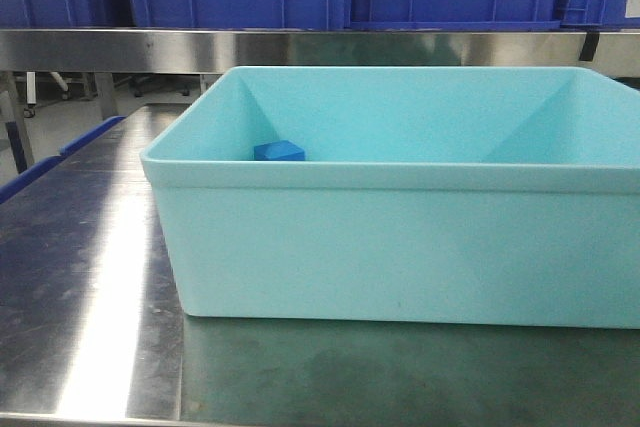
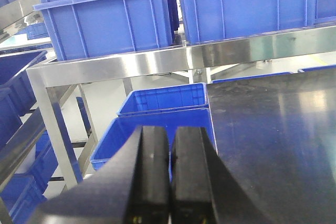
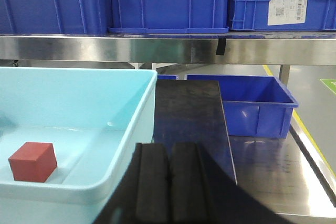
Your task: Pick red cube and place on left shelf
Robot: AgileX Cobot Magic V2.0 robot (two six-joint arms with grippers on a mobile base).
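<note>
The red cube (image 3: 32, 161) lies on the floor of a pale turquoise tub (image 3: 134, 129), at its left in the right wrist view; the front view does not show it. My right gripper (image 3: 169, 146) is shut and empty, outside the tub, to the right of its rim and well away from the cube. In the left wrist view my left gripper (image 2: 170, 129) is shut with nothing in it, hovering off the table's left edge. Ahead of it stands the left shelf (image 2: 157, 64), a steel-framed rack with a flat stainless rail carrying big blue crates (image 2: 107, 22).
A small blue cube (image 1: 279, 151) sits in the tub (image 1: 400, 247) on the steel table (image 1: 90, 277). Open blue crates (image 2: 163, 100) stand low beside the table's left edge. Another open blue crate (image 3: 252, 100) lies right of the tub.
</note>
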